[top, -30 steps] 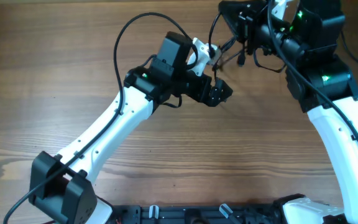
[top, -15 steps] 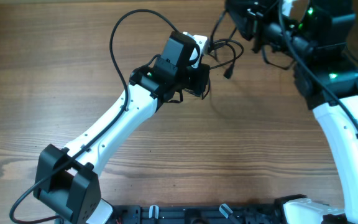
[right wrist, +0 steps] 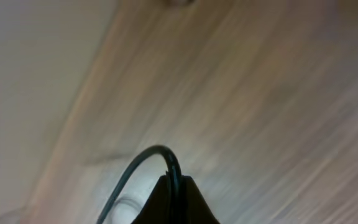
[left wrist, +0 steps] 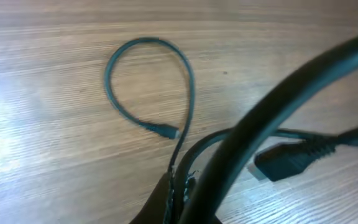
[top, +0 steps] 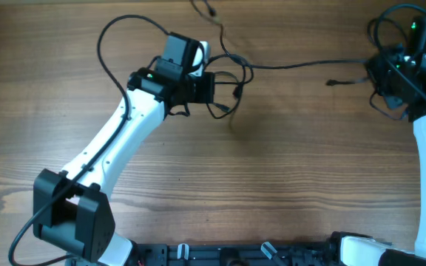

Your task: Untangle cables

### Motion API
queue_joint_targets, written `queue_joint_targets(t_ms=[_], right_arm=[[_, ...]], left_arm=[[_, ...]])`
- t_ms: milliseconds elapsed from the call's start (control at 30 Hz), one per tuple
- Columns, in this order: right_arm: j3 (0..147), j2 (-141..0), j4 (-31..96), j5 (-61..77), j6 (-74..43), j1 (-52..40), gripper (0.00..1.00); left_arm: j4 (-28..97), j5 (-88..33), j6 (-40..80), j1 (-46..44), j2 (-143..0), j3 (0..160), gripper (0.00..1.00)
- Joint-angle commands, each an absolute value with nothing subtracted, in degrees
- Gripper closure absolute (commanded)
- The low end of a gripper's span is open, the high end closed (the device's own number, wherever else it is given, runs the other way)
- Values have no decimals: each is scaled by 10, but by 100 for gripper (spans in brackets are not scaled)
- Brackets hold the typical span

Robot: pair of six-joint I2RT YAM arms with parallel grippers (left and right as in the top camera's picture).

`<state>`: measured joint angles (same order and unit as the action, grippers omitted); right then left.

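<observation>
Overhead: pinching the cables (top: 294, 65) in left tool (top: 211, 90) and right tool (top: 377, 74), both pressed together; stretched 9-to-3 between them, loops bunched nearest left tool, at its 3 o'clock.

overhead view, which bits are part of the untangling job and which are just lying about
Job: thin black cables with small plugs; left end effector, shut on them; right end effector, shut on them.
Just there: brown wooden table; thick black wiring cable on the left arm; black rail at the table's near edge.
</observation>
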<state>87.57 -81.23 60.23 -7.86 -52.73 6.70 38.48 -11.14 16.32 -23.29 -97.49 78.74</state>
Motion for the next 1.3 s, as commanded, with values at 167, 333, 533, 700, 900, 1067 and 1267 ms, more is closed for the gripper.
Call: queue_joint_targets(t_ms=[167, 333, 533, 700, 900, 1067, 1267], right_arm=[[881, -813, 635, -225, -556, 76, 96], [880, -823, 635, -91, -545, 76, 96], [878, -851, 654, -16, -434, 76, 58], [877, -856, 673, 55, -386, 76, 1], [876, -912, 578, 245, -160, -25, 0], [876, -1023, 501, 239, 21, -112, 1], [876, -1080, 355, 241, 194, -155, 2]], left_arm=[[431, -77, 234, -177, -979, 786, 96], [428, -90, 234, -199, -980, 786, 96], [432, -91, 246, -224, -980, 786, 96], [436, -91, 249, -225, -983, 786, 96], [432, -91, 249, -251, -983, 786, 96], [446, -89, 290, -229, -983, 786, 96], [462, -91, 310, -226, -983, 786, 96]])
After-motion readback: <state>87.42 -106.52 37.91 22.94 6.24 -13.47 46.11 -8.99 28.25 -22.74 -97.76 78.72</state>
